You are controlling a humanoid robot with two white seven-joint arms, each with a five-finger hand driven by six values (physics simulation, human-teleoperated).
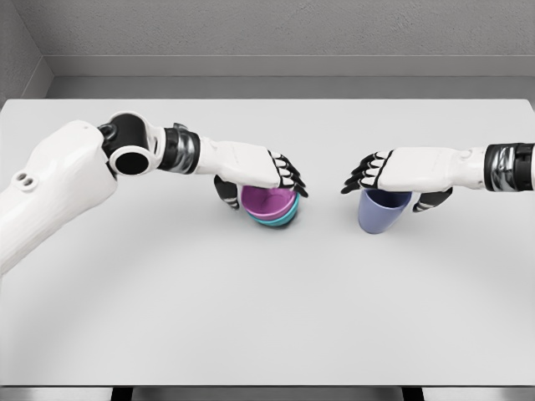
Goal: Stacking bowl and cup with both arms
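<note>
A magenta bowl (271,209), nested in a teal bowl, sits on the white table (267,317) just left of centre. My left hand (259,182) lies over its top, thumb against the left side and fingers curled over the far right rim, grasping it. A blue-violet cup (382,214) stands upright right of centre, about a hand's width from the bowls. Over its mouth is my right hand (394,185), with the fingers bent down past the left rim and the thumb against the right side, closed around it. The stacked bowls and the cup appear to rest on the table.
The table's back edge stops short of a grey wall (267,58). Its front edge (267,386) runs along the bottom of the view. My left forearm (58,188) crosses the left part of the table.
</note>
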